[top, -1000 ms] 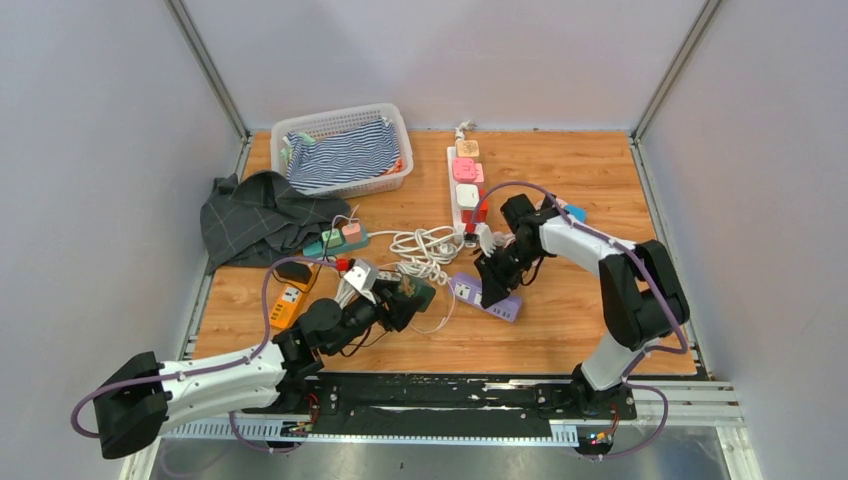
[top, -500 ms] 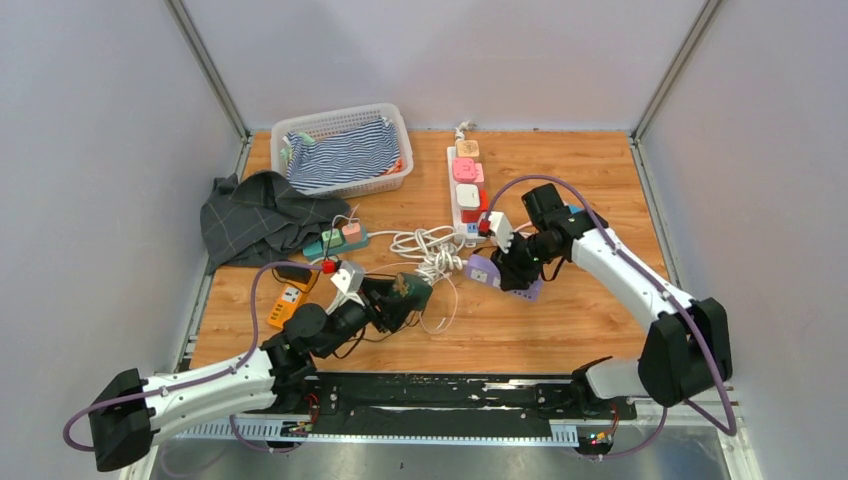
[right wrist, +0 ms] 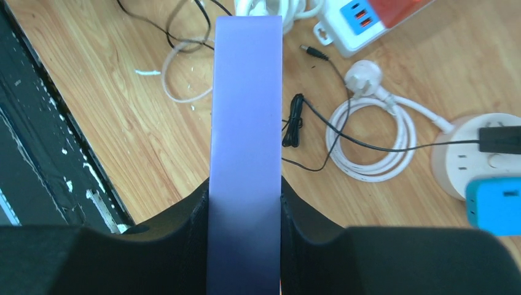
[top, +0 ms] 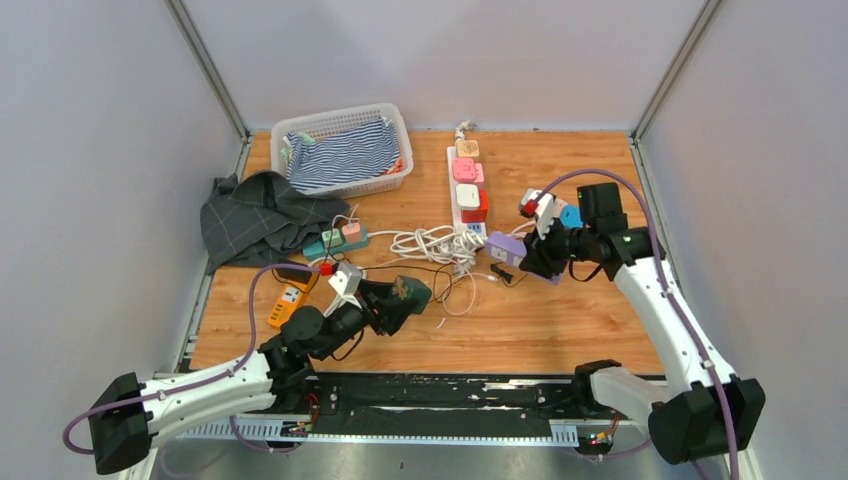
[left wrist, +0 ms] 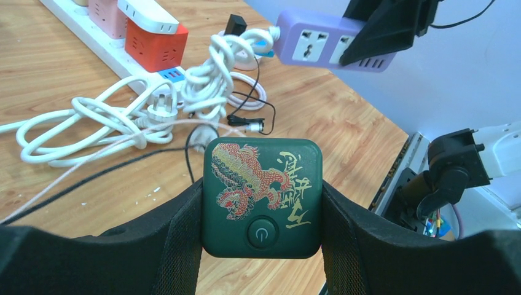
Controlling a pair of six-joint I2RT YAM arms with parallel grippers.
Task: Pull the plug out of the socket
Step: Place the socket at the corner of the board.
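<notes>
Right, my left hand [left wrist: 262, 236] is clamped on the green plug [left wrist: 262, 184], dragon print facing up, above the tabletop [left wrist: 344, 123]. Its prongs are hidden, perhaps underneath. In the middle lies a tangle of white cable [top: 428, 242]. Over on the right, my right hand [right wrist: 244, 209] grips the purple socket [right wrist: 246, 92] by its sides, lifted off the wood and well apart from the plug.

The basket [top: 335, 113] lies left of the power strip [top: 453, 205], the socket [top: 505, 247] right.
</notes>
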